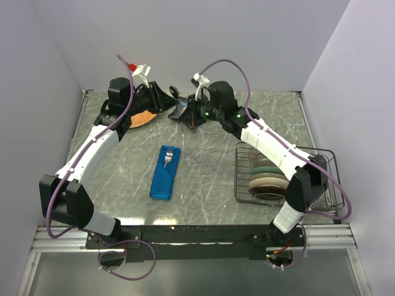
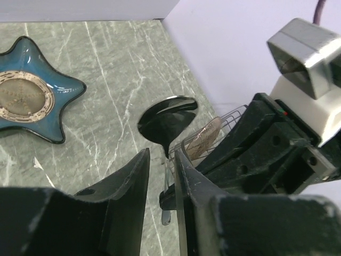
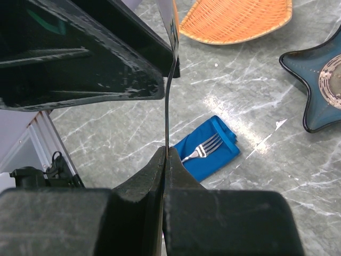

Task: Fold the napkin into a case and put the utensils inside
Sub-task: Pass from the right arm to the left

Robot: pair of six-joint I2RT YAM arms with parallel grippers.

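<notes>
Right gripper (image 3: 165, 153) pinches the spoon (image 2: 168, 120), seemingly mid-handover, left gripper (image 2: 161, 158) jaws spread around it; next, slip it into the case (image 1: 163, 180) beside the fork (image 3: 203, 149).

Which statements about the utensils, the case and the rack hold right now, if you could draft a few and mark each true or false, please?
1. The right gripper is shut on the spoon's handle. True.
2. The dish rack stands on the robot's right side of the table. True.
3. The fork lies in the dish rack. False: it rests at the blue case, tines showing.
4. The spoon is already inside the case. False: it is held above the table, away from the case.
</notes>
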